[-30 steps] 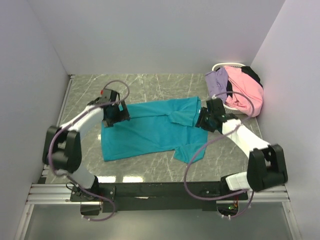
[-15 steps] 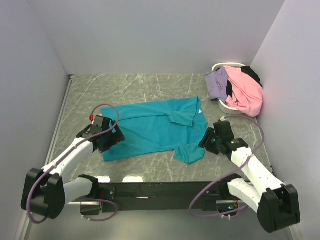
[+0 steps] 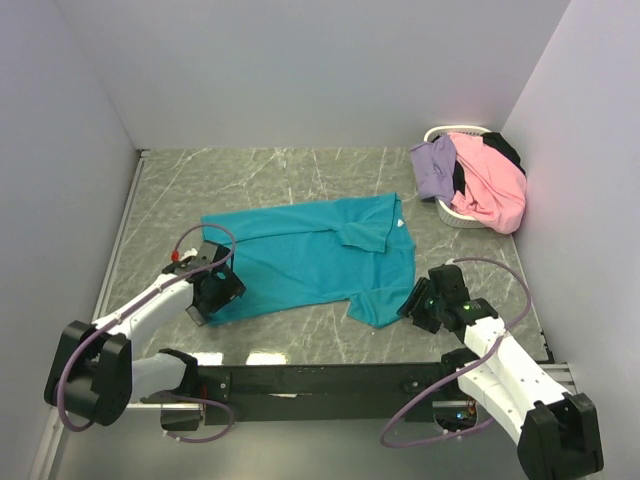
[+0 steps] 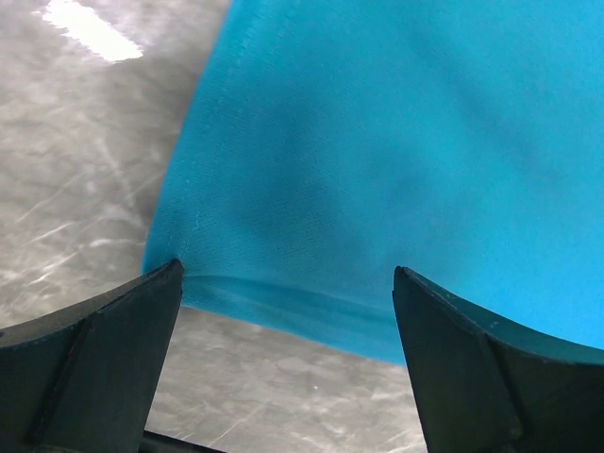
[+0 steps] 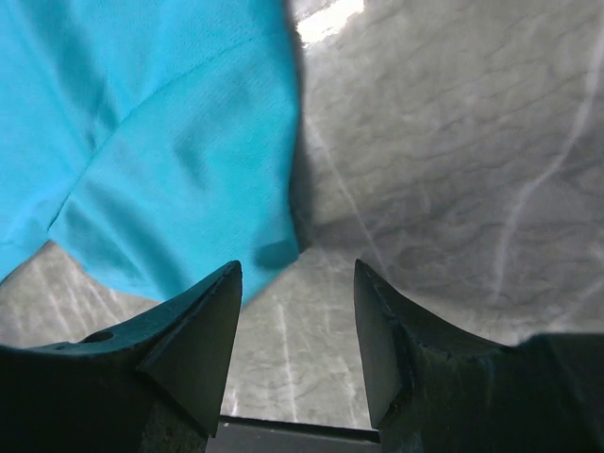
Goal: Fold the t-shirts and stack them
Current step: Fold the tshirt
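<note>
Teal shirt lies spread mid-table. My left gripper gapes wide over its near-left hem corner. My right gripper is parted and empty beside the near sleeve. I'd lower both and pinch edges only.

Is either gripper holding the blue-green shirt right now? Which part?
Nothing is held. Both grippers are open: the left gripper straddles the teal t-shirt's near-left edge without pinching it, and the right gripper sits beside its near-right corner.
</note>
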Controlling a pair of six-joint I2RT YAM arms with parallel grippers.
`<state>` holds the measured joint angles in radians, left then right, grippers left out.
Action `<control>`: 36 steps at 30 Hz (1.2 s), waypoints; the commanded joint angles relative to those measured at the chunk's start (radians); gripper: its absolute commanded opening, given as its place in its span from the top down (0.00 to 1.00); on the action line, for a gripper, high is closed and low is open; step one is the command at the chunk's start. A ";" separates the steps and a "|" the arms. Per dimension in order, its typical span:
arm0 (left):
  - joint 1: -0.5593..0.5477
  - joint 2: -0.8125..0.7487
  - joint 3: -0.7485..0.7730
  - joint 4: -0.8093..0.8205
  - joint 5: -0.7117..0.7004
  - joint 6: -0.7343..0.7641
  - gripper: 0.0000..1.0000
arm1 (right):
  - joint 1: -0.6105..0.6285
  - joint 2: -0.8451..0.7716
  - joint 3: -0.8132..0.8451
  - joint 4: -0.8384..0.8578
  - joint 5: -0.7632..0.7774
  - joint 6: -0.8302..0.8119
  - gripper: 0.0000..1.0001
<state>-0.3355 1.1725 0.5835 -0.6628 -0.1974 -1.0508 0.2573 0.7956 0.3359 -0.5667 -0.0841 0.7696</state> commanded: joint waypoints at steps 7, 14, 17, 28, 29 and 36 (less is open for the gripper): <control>-0.007 -0.048 -0.013 -0.086 -0.083 -0.150 0.01 | 0.010 0.027 -0.018 0.059 -0.025 0.011 0.42; -0.007 -0.198 -0.007 -0.146 -0.074 -0.173 0.00 | 0.014 0.013 -0.024 0.064 -0.022 0.016 0.42; -0.008 -0.206 -0.026 -0.161 -0.059 -0.190 0.00 | 0.017 0.017 -0.023 0.064 -0.025 0.014 0.42; -0.010 -0.139 -0.067 -0.192 -0.063 -0.282 0.01 | 0.020 0.007 -0.001 0.059 -0.026 0.004 0.42; -0.010 -0.116 -0.065 -0.186 -0.069 -0.281 0.01 | 0.020 0.005 -0.005 0.060 -0.026 0.005 0.42; -0.010 0.004 -0.048 -0.146 -0.099 -0.282 0.01 | 0.023 0.024 -0.008 0.074 -0.022 0.013 0.42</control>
<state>-0.3424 1.1240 0.5377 -0.8478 -0.2504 -1.3113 0.2726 0.8124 0.3264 -0.5018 -0.1177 0.7769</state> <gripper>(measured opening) 0.995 0.580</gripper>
